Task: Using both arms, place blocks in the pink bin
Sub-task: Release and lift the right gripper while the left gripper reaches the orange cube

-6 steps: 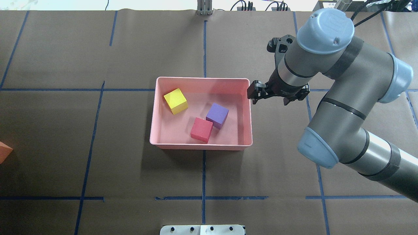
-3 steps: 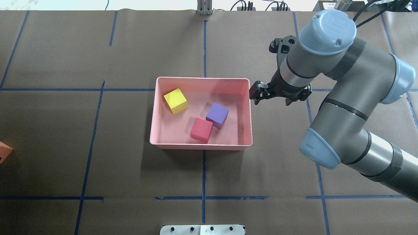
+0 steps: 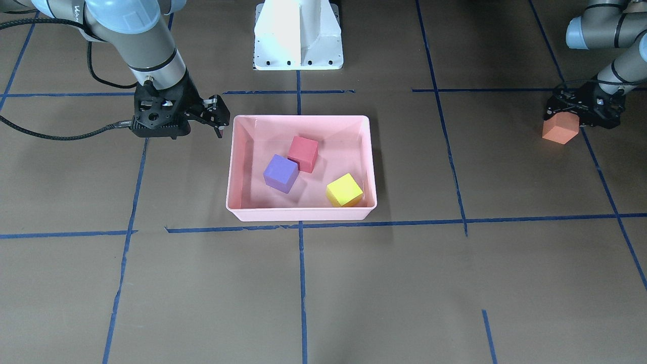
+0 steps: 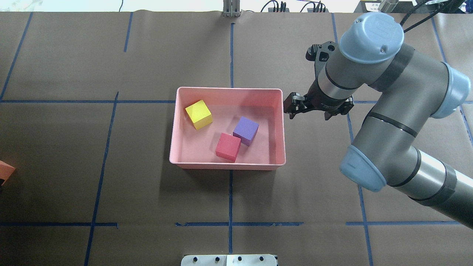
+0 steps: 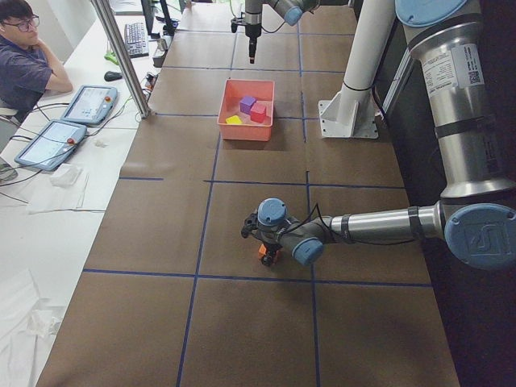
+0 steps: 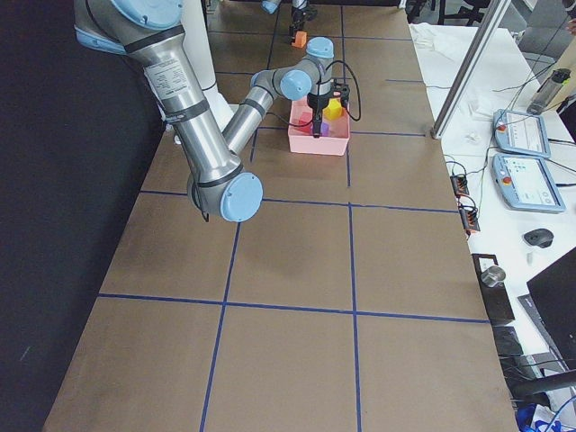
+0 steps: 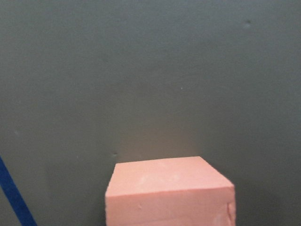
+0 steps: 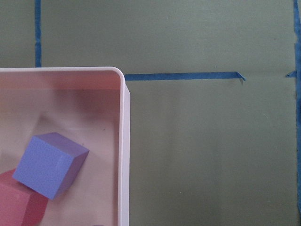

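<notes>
The pink bin (image 4: pixel 229 88) holds the yellow-green block (image 4: pixel 198 114), the purple block (image 4: pixel 245 130) and the red-pink block (image 4: pixel 228 146). My right gripper (image 4: pixel 317 111) hangs open and empty just outside the bin's right wall; its wrist view shows the bin's corner (image 8: pixel 124 141) and the purple block (image 8: pixel 49 165). My left gripper (image 3: pixel 576 114) is far out on the table's left side, closing on the orange block (image 3: pixel 560 128). That block fills the bottom of the left wrist view (image 7: pixel 169 193) and just shows at the overhead view's left edge (image 4: pixel 5 171).
The white pedestal base (image 3: pixel 298 35) stands on my side of the bin. Blue tape lines (image 4: pixel 231 195) cross the brown table cover. An operator (image 5: pixel 28 68) sits at a side desk with tablets (image 5: pixel 89 103).
My right arm has drawn slightly to the right, away from the bin's wall. The orange block at the overhead view's left edge has shifted and turned a little.
</notes>
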